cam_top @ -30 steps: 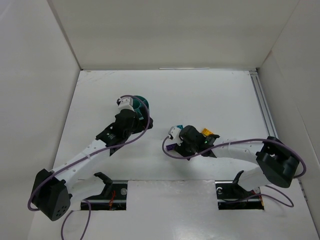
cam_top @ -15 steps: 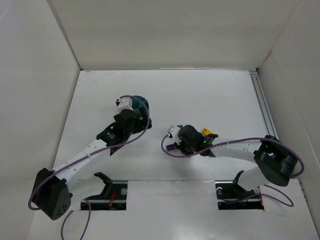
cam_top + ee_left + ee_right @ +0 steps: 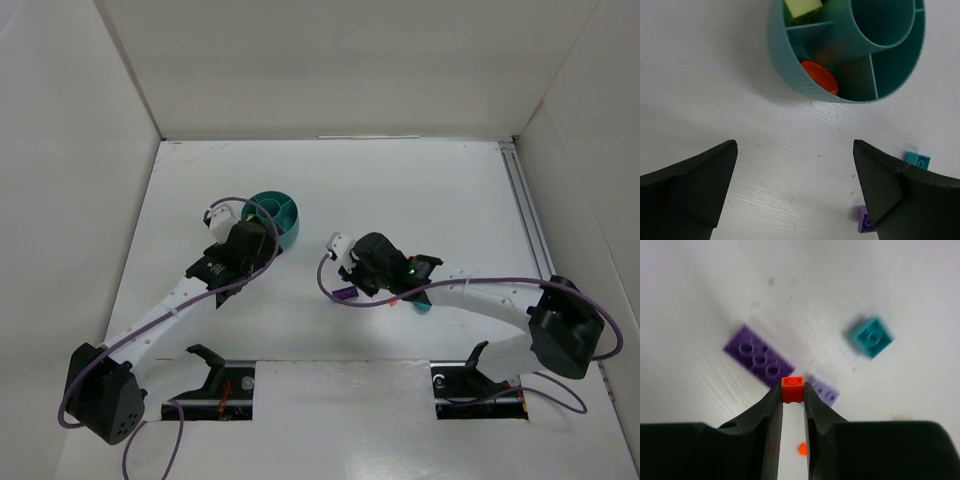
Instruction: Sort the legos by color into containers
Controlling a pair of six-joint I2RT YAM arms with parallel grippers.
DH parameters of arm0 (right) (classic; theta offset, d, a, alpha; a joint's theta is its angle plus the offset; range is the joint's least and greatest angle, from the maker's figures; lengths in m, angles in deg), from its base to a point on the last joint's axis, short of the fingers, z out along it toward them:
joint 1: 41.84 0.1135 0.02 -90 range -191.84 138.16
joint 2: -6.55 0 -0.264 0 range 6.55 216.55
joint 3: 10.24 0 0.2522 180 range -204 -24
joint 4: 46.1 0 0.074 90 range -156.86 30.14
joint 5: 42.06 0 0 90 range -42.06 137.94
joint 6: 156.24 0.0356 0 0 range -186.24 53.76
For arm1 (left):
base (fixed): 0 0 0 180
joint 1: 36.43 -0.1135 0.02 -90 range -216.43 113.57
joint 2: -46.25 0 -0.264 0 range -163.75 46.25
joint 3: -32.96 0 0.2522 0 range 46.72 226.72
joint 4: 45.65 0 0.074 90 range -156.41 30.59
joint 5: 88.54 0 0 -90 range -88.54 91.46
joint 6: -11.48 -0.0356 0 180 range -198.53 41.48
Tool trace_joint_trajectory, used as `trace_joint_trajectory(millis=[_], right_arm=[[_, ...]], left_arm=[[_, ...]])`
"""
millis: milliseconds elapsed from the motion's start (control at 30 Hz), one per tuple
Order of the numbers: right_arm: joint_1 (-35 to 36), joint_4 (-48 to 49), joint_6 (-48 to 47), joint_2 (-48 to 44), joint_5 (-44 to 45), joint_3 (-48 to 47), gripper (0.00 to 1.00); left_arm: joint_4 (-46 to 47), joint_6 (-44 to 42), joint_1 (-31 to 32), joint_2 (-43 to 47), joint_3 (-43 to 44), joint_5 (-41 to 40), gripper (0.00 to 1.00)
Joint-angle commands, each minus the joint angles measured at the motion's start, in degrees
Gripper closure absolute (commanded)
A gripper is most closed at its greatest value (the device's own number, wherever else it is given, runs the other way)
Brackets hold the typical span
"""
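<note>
While the right claw (image 3: 793, 398) pinched narrow on a small orange brick (image 3: 792, 388), the teal dish (image 3: 283, 231) lay up-left of it in the top view, well apart. Left arm nearer the dish; its claw (image 3: 795, 150) spread wide, empty, just to the near side of the rim. Orange piece (image 3: 819, 77) sat in the near compartment. Right arm reached leftward, low over the surface (image 3: 430, 190).

The teal dish (image 3: 780, 55) holds an orange piece (image 3: 819, 77) and a yellow piece (image 3: 802, 7); on the table lie a purple plate (image 3: 757, 356), lilac brick (image 3: 827, 391), teal brick (image 3: 870, 337); in the right claw is an orange brick (image 3: 792, 389).
</note>
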Motion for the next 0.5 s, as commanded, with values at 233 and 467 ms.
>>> trace_joint_trajectory(millis=[233,467], right_arm=[[1.3,3.9,-11.7,13.8,2.5,-29.4,0.89],[1.3,2.2,-10.2,29.5,0.9,-48.3,0.89]], left_arm=[[-9.6,13.8,-1.2,11.5,-1.7,-10.9,0.00],[-12.3,14.8,-1.8,11.6,-1.7,-12.9,0.00]])
